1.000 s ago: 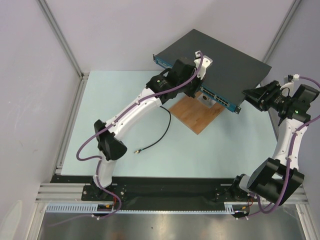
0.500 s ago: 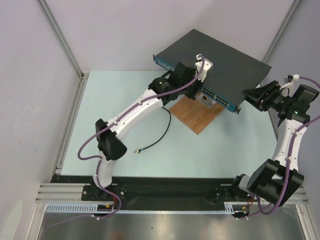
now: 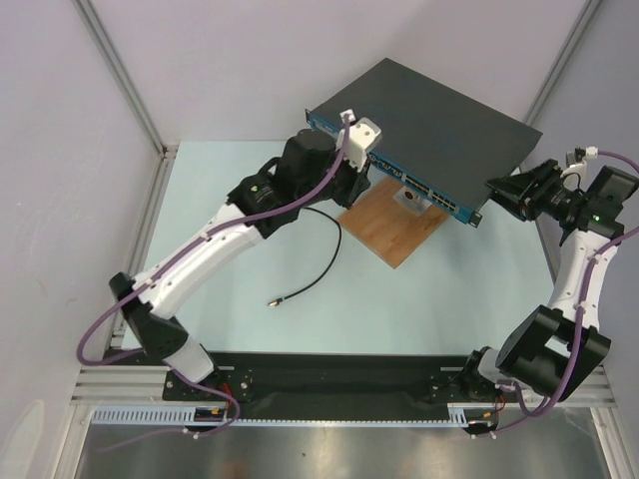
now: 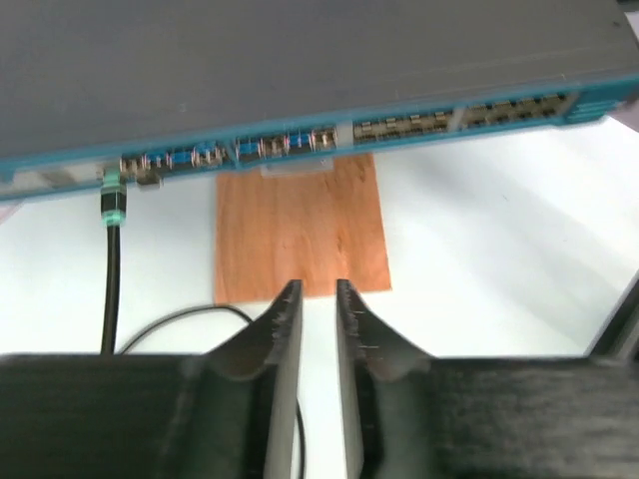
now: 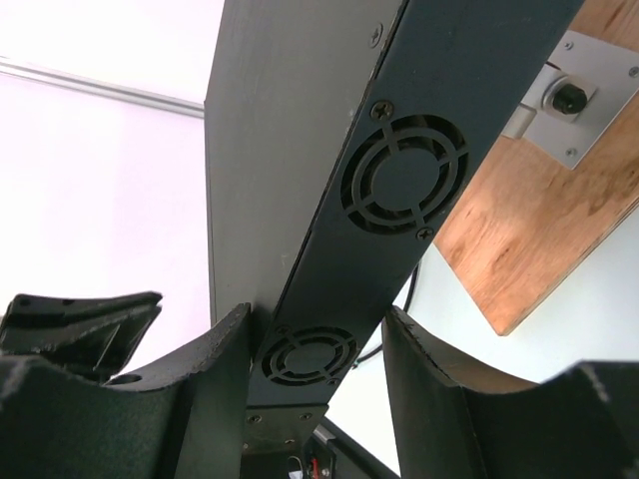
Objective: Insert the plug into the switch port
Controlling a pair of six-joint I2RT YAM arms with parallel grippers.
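Note:
The switch [image 3: 439,110] lies at the back, matt black on top with a blue port-lined front [image 4: 300,145]. A plug with a green boot [image 4: 113,205] sits in a port at the front's far left end, and its black cable [image 3: 334,254] trails down to a loose end [image 3: 272,301]. The arm hides the plug in the top view. My left gripper [image 4: 313,289] hangs a short way back from the front, open by a narrow gap with nothing in it. My right gripper [image 5: 315,319] straddles the switch's right end with the fan grilles [image 5: 399,190] and is shut on it.
A brown wooden board [image 3: 394,225] with a small metal bracket [image 5: 569,100] lies on the table under the switch's front edge. Aluminium rails and pale walls close in both sides.
My left arm has drawn back and to the left from the switch front, leaving the plug in the port. The right arm has not moved.

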